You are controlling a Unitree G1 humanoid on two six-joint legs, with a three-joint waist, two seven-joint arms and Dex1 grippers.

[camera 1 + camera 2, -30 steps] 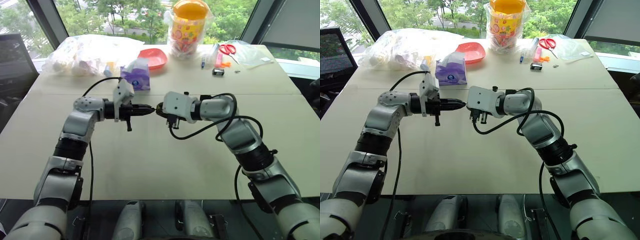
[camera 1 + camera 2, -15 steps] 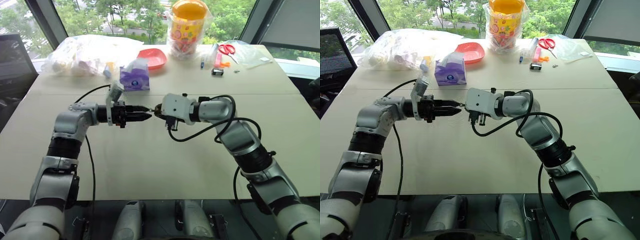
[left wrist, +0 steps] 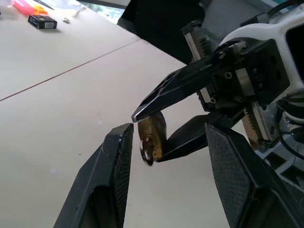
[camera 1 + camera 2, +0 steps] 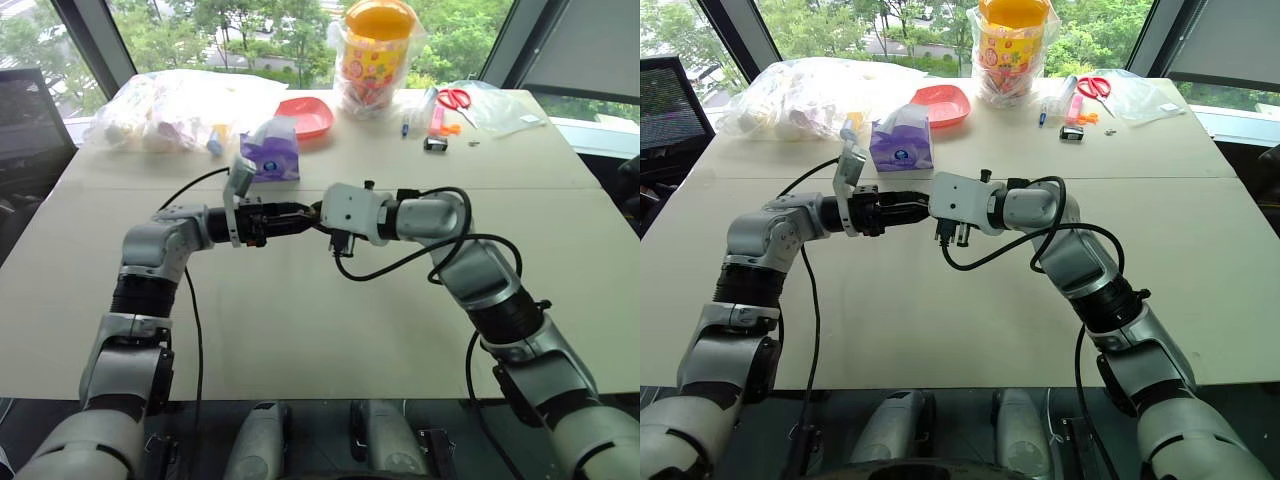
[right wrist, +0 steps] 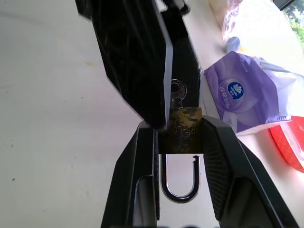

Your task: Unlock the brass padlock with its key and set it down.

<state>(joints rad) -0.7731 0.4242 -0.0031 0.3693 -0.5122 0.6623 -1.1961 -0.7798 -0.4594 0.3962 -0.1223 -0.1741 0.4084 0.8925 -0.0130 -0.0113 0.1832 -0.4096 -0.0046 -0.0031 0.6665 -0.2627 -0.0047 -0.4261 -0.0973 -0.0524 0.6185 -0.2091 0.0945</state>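
Wide beige flat table [image 4: 300, 330] under both arms; nothing of the task lies on it, the work is in mid-air above it.

Right jaws [image 5: 178, 142]: closed narrow on the small shiny brass padlock body [image 5: 179, 136], one finger per side face. Silver U-shaped steel shackle [image 5: 179, 183] hangs back between the fingers, one leg end looks free of the body, so likely unlocked.

Left jaws [image 3: 166, 147]: spread wide, straddling the lock's key end, holding nothing. Small round-headed silver key [image 5: 177, 89] sits in the keyway, between the left fingers.

Handling, my read: lock is light, rigid, smooth metal, so slippery and prone to pivot in a two-point pinch. Keep hold on the flat brass faces, not the thin shackle. Key head is tiny; pinch its flats squarely.
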